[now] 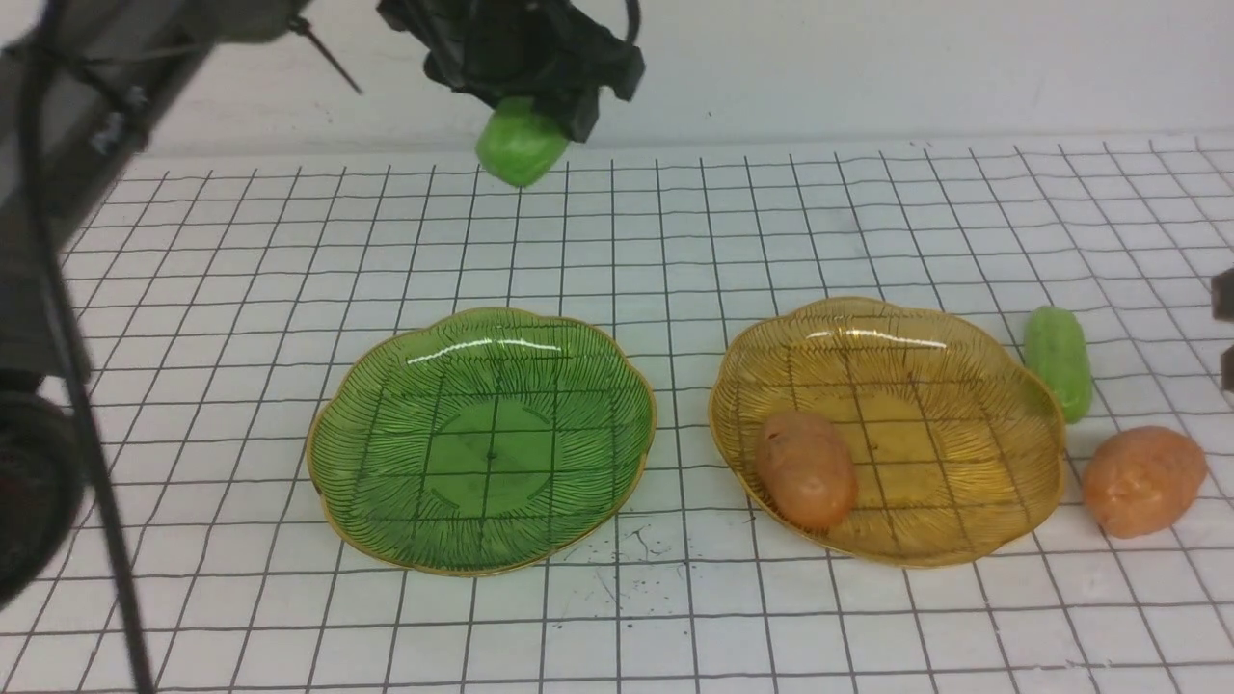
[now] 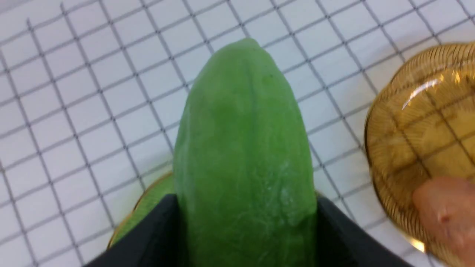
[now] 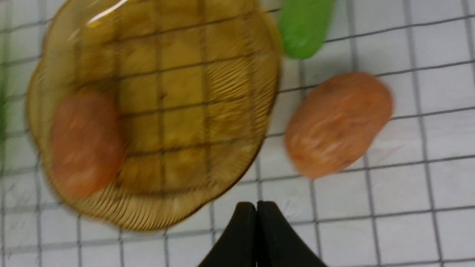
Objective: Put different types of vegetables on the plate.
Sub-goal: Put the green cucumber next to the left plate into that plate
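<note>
Left arm (image 1: pixel 58 193) stretches forward, tool (image 1: pixel 535 101) clamping cucumber (image 1: pixel 521 149) aloft.

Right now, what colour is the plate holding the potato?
The plate is amber-yellow, clearest in the front view.

At top centre we see the left gripper (image 1: pixel 538 92) clamped on a cucumber piece (image 1: pixel 521 146). On the gridded table (image 1: pixel 241 289), a green plate (image 1: pixel 386 453) sits left of centre. Right of it, an amber plate (image 1: pixel 964 463) holds a potato (image 1: pixel 806 469) at its lower left. A second cucumber piece (image 1: pixel 1058 362) lies just beside the amber plate's right rim, and a second potato (image 1: pixel 1143 480) lies at lower right.
</note>
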Available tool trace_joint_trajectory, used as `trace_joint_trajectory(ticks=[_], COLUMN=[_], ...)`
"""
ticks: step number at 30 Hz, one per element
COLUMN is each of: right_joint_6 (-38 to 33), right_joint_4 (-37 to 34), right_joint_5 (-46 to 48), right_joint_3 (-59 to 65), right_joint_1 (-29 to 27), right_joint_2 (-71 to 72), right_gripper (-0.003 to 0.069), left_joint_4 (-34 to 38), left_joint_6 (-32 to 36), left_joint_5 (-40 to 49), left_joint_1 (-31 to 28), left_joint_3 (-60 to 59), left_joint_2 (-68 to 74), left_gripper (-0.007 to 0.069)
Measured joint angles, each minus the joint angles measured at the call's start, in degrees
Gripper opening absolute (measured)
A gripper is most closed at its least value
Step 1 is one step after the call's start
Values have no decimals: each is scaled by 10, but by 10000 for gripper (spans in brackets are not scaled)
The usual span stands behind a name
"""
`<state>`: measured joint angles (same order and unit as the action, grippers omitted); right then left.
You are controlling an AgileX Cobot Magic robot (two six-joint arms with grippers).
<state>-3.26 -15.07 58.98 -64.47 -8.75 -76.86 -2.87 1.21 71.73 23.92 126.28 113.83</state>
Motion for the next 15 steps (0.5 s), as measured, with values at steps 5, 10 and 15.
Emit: trace_joint_trajectory(ticks=[5, 10, 15], right_joint_6=[0, -2, -32], right_joint_4=[0, -15, -44], right_joint_5=[-72, -129, -132], right_joint_3=[-45, -98, -177], right_joint_1=[-22, -22, -22], right_joint_2=[-89, -187, -297], right_gripper=[-10, 57, 236], left_joint_4=[10, 7, -10], left_joint_6=[6, 7, 6], left_joint_5=[-1, -44, -115], left_joint_1=[-15, -20, -31], left_joint_3=[-164, -341, -465], left_joint_2=[-92, -174, -200], left_gripper=[380, 380, 380])
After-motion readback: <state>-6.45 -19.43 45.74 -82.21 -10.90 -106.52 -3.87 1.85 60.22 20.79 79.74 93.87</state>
